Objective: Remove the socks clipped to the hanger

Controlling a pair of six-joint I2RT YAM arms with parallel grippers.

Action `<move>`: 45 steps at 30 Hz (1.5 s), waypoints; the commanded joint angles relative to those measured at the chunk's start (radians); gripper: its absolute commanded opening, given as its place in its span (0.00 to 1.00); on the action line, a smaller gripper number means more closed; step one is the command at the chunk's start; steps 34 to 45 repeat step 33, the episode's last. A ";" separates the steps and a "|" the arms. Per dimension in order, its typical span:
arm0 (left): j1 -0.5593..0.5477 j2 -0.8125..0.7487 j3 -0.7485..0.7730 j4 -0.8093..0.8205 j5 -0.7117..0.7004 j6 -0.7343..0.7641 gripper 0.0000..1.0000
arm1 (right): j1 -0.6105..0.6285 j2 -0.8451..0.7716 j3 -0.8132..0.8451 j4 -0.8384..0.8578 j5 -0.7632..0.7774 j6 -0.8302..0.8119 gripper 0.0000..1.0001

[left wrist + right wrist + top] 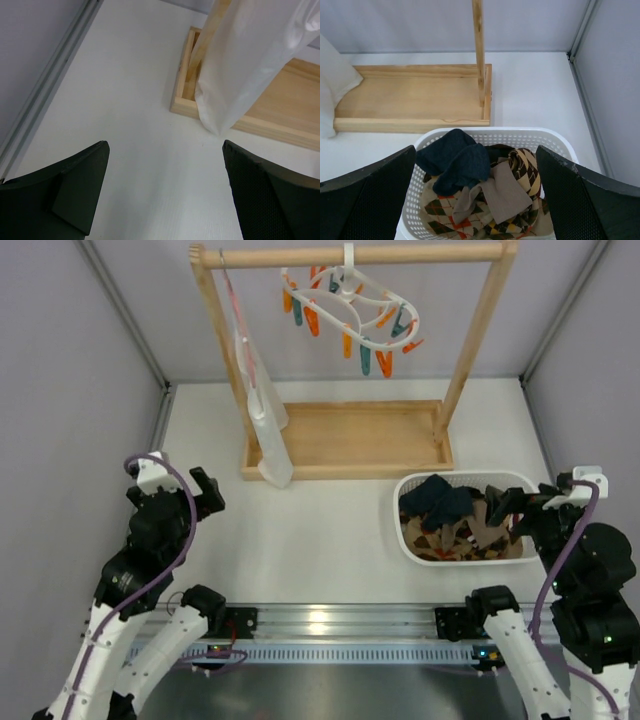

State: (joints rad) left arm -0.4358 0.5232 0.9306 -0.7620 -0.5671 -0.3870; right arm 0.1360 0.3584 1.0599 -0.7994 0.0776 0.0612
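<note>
The white peg hanger [352, 306] with orange and teal clothespins hangs by its hook from the wooden rail; no sock hangs from it. The socks [455, 518], dark navy, taupe and diamond patterned, lie piled in a white perforated basket [410, 543] at the right. In the right wrist view the navy sock [456, 162] lies on top of the pile. My right gripper [508, 506] is open above the basket, empty; it also shows in the right wrist view [476, 192]. My left gripper [206, 494] is open and empty over bare table at the left; it also shows in the left wrist view [165, 187].
A wooden rack with a tray base [350, 438] stands at the back. A long white cloth [262, 410] hangs from a thin pink hanger [232, 300] at the rack's left end, reaching the tray; it also shows in the left wrist view [245, 60]. Grey walls close in both sides.
</note>
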 commanded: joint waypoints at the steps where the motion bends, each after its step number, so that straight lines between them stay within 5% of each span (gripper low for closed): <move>1: 0.006 -0.049 -0.036 0.063 -0.007 0.028 0.98 | 0.057 -0.038 -0.012 -0.037 0.097 -0.037 0.99; 12: 0.006 -0.206 -0.127 0.156 0.108 0.115 0.98 | 0.116 -0.116 -0.070 -0.034 0.168 -0.051 0.99; 45: 0.029 -0.200 -0.150 0.207 0.199 0.149 0.98 | 0.132 -0.142 -0.087 -0.023 0.215 -0.044 1.00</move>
